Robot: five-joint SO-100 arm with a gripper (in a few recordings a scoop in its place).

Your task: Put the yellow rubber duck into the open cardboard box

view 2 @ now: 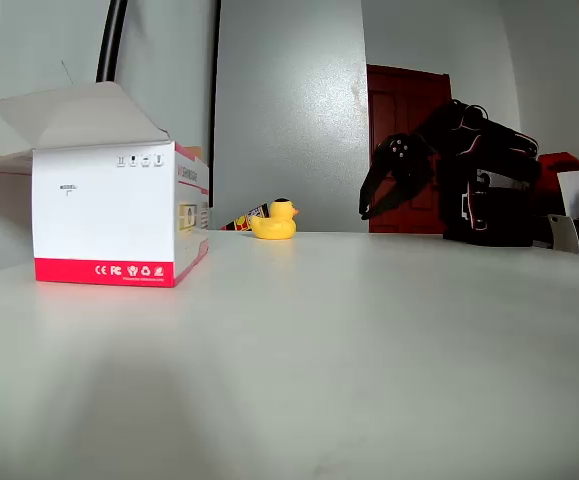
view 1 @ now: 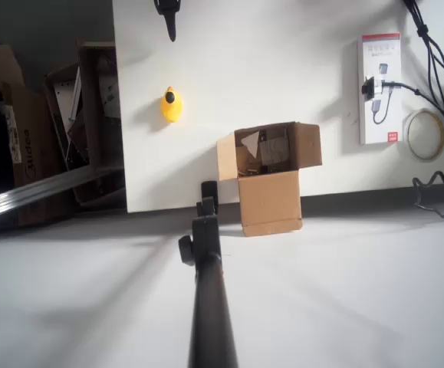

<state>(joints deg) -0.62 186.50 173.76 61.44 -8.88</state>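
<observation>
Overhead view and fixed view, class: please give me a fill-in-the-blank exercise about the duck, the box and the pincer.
1. The yellow rubber duck rests on the ____, outside the open cardboard box.
2. The duck's colour is ____.
3. In the fixed view, the pincer holds ____.
4. The cardboard box's top flaps are ____.

Missing words: table; yellow; nothing; open

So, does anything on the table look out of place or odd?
The open cardboard box overhangs the table edge in the overhead view. The yellow rubber duck sits upright; nothing is spilled.
</observation>
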